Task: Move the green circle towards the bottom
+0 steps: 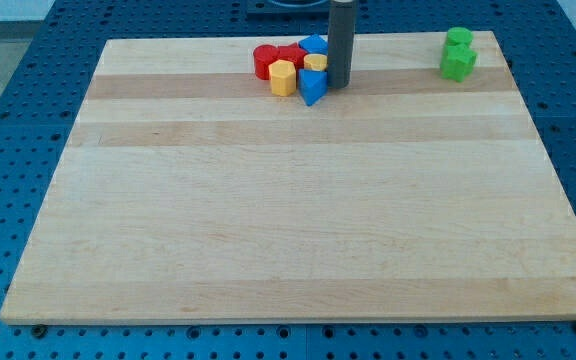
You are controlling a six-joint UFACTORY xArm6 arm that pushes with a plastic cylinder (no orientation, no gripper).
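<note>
Wooden, pale and striped in bands, the board (298, 220) lies on a blue perforated table (8, 110) and carries every block near the view's top edge. No container shows anywhere; the blocks simply sit on the bare wood.

At the view's top right, the green circle (458, 38) stands close to the board's far edge, touching a second green block (458, 64) of a lobed, star-like shape just below it. Both are well apart from everything else.

Near the top centre sits a tight cluster: a red block (266, 60) at the view's left with another red block (290, 54) beside it, a yellow hexagonal block (283, 77) in front of them, a blue block (313, 44) at the back, a small yellow block (315, 62) under it, and a blue pointed block (312, 87) at the front.

My tip (339, 85) comes down at the cluster's right side, just beside the blue pointed block and the small yellow block; whether it touches them cannot be told. It carries no jaws, holds nothing, and stands well to the view's left of the green circle.
</note>
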